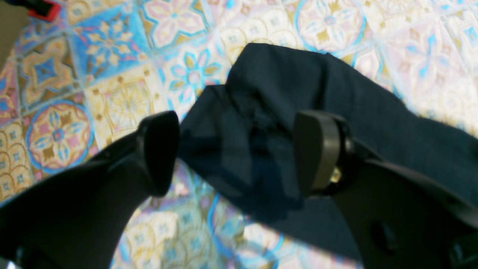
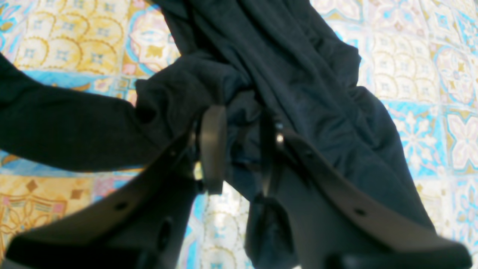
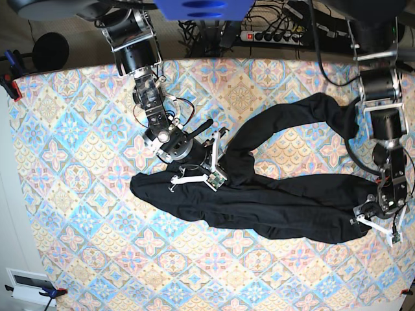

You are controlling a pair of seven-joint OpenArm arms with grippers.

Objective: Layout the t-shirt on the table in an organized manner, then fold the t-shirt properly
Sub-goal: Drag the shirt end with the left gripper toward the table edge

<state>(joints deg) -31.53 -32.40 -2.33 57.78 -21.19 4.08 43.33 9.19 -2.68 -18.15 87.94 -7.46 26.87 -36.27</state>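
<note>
The black t-shirt [image 3: 279, 204] lies crumpled in a long twisted band across the tile-patterned table [image 3: 78, 129], with one part looping toward the back right. Fabric of the t-shirt [image 2: 298, 74] is bunched below the close-set fingers of my right gripper [image 2: 241, 149], which hovers partly open over it near the garment's middle-left [image 3: 200, 175]. At the garment's right end my left gripper [image 1: 239, 153] stands open. Its two fingers straddle a fold of the t-shirt [image 1: 336, 93] that rests on the cloth-covered table [image 1: 112, 93]. In the base view the left gripper [image 3: 376, 225] hovers at the garment's far right edge.
A red clamp [image 3: 11, 87] grips the table's left edge and another shows in the left wrist view. Cables and a power strip [image 3: 279, 35] run behind the back edge. Bare patterned cloth lies along the front and left.
</note>
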